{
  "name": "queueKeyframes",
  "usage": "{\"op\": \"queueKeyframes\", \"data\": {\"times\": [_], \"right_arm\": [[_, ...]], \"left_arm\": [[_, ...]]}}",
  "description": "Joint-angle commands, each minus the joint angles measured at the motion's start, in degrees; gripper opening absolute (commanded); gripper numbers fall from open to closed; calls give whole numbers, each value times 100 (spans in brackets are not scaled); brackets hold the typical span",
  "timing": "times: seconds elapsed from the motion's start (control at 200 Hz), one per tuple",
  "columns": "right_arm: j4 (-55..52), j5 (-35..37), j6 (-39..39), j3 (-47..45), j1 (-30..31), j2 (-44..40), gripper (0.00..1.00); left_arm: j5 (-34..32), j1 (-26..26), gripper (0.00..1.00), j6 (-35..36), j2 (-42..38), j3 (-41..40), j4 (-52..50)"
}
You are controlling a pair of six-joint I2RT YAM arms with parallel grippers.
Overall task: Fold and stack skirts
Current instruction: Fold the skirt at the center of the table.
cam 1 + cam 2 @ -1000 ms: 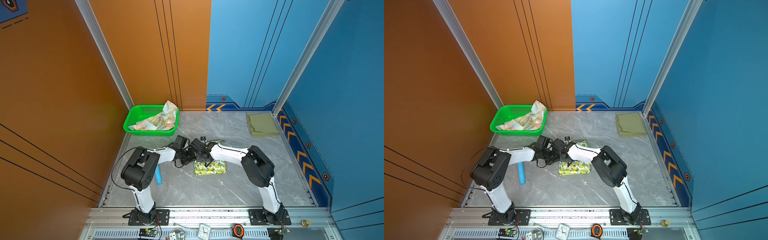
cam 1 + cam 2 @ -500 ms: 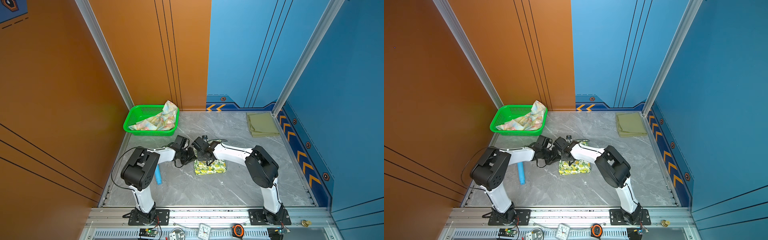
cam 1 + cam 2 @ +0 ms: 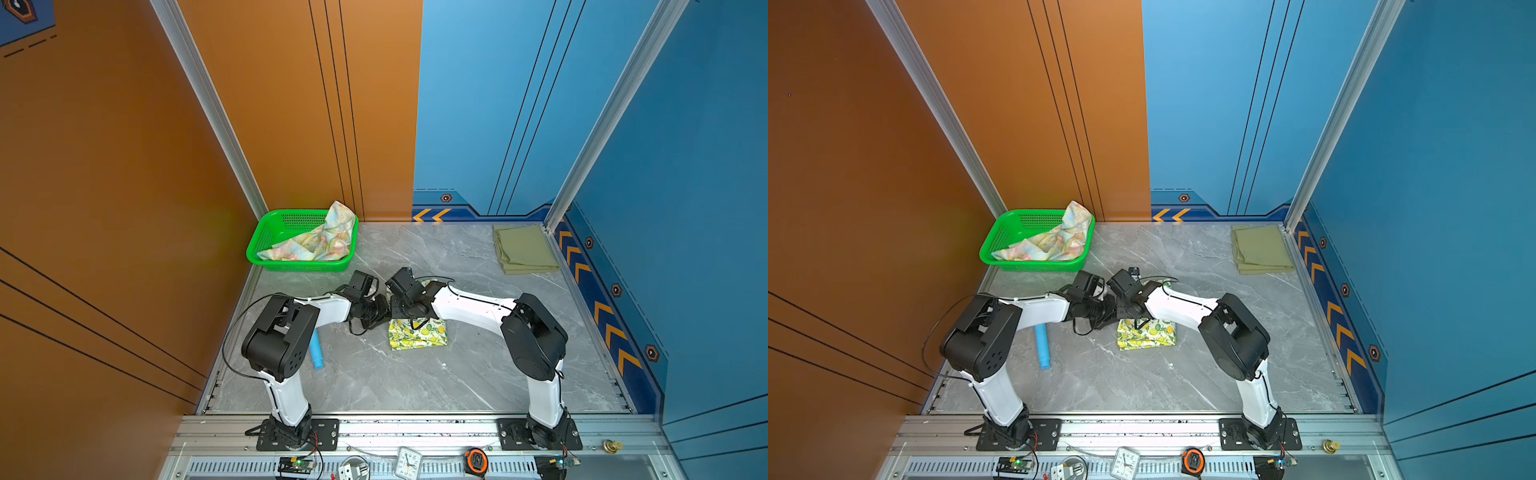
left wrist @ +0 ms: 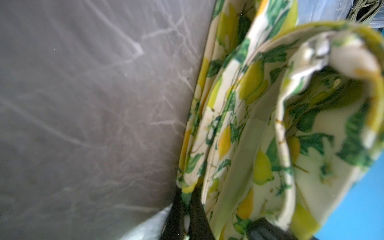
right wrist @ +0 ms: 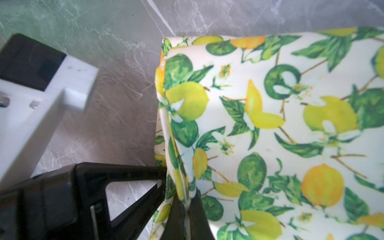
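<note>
Lemon skirt [image 3: 417,334] is lying folded into a small rectangle near the middle of the grey marble table [image 3: 374,386], as both top views are showing. Both arms are reaching in over its left side, with their wrists close together.

Left gripper [image 4: 185,204]: it is pinching the skirt's layered edge. Cloth is showing between the dark fingertips, and loose folds are curling up beside them.

Right gripper [image 5: 187,204]: it is clenching a thin fold at the skirt's edge. The printed top face is spreading flat beyond it.

Olive skirt [image 3: 524,249] is lying folded in the far right corner against the wall, well apart from the lemon skirt.

Floral skirt [image 3: 320,241] is lying crumpled in the green basket [image 3: 266,232] at the far left corner. One end is riding up over the basket's far rim.

Light-blue toy [image 3: 1042,347] is lying on the table beside the left arm, which is partly hiding it.

Writing: a small clock [image 3: 408,460] and an orange tape measure [image 3: 477,459] are sitting on the front rail. Their markings are showing too small to read.
</note>
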Motion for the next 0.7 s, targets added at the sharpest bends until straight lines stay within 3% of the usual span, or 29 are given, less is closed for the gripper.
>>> {"op": "queueKeyframes", "data": {"times": [0.0,0.19,0.34,0.491,0.696], "right_arm": [[210,-205,37,-78,62,-55,0],[289,-369,50,-72,64,9,0],[298,-348,33,-159,8,-98,18],[304,-296,-21,-357,-80,-338,19],[485,-28,-61,-782,-106,-864,34]], "left_arm": [[-75,81,0,-32,150,-139,-225],[-79,103,0,-42,152,-149,-222],[-81,133,0,-43,145,-150,-224],[-88,166,0,-42,144,-150,-226],[-98,187,0,-19,136,-150,-222]]}}
